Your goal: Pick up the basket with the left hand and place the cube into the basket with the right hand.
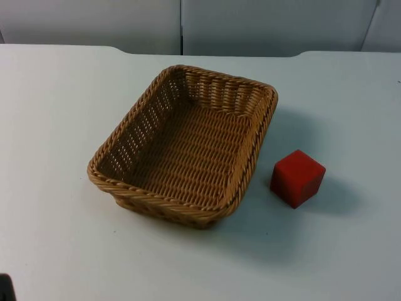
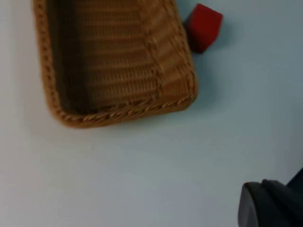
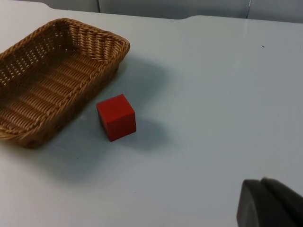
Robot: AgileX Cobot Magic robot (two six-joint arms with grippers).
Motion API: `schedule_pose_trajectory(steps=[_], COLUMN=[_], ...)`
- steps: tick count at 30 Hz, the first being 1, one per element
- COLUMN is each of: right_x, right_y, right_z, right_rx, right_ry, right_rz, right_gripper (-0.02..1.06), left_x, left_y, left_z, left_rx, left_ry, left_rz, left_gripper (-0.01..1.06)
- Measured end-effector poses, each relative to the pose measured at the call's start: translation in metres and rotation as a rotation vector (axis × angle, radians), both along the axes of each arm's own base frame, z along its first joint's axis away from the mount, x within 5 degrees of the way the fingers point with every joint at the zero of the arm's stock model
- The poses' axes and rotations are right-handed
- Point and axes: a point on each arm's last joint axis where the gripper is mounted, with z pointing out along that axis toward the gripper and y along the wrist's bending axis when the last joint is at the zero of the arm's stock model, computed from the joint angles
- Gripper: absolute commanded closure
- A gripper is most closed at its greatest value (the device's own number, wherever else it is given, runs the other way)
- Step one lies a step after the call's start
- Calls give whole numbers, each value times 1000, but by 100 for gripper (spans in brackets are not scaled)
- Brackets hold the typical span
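Note:
A woven tan basket [image 1: 188, 81] stands empty at the middle of the white table; its rim [image 2: 113, 113] and its side [image 3: 71, 94] also show in the wrist views. A red cube [image 1: 297, 178] rests on the table just right of the basket, apart from it, and appears as the cube [image 2: 203, 26] and the cube [image 3: 116, 117]. A black part of my left gripper [image 2: 270, 205] hangs above bare table, well short of the basket's near rim. My right gripper [image 3: 270, 203] hovers over bare table, some way from the cube. Neither touches anything.
The grey partition wall [image 1: 182, 25] closes the table's far edge. A small dark object [image 1: 5, 287] sits at the table's near left corner. White table top [image 1: 56, 100] surrounds the basket and cube.

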Motion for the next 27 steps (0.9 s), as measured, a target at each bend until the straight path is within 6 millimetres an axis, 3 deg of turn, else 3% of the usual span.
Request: schedule_pose_trajectory(steps=[1, 4, 6, 7, 8, 11, 13, 16, 17, 20, 27], right_x=[0, 0, 0, 0, 0, 0, 0, 0, 0, 0, 0], right_y=[0, 0, 0, 0, 0, 0, 0, 0, 0, 0, 0], right_z=[0, 0, 0, 0, 0, 0, 0, 0, 0, 0, 0], right_rx=[0, 0, 0, 0, 0, 0, 0, 0, 0, 0, 0], right_ry=[0, 0, 0, 0, 0, 0, 0, 0, 0, 0, 0], right_rz=[0, 0, 0, 0, 0, 0, 0, 0, 0, 0, 0], right_gripper=[105, 105, 105, 105, 105, 105, 105, 105, 105, 105, 105], left_x=[0, 63, 98, 98, 114, 154, 165, 199, 199, 221, 237], left_y=[0, -23, -35, -35, -41, -54, -56, -60, -60, -62, -60], left_z=[0, -20, -31, -31, -42, -66, -78, -110, -110, -134, -172], left_rx=[0, -49, -39, -39, -27, 58, 95, 193, 193, 244, 328], left_ry=[0, 92, 118, 118, 143, 144, 146, 123, 123, 104, 85], left_rz=[0, -66, -87, -87, -94, -116, -116, -105, -105, -97, -93], left_gripper=[104, 95, 76, 64, 64, 37, 36, 36, 36, 36, 37])
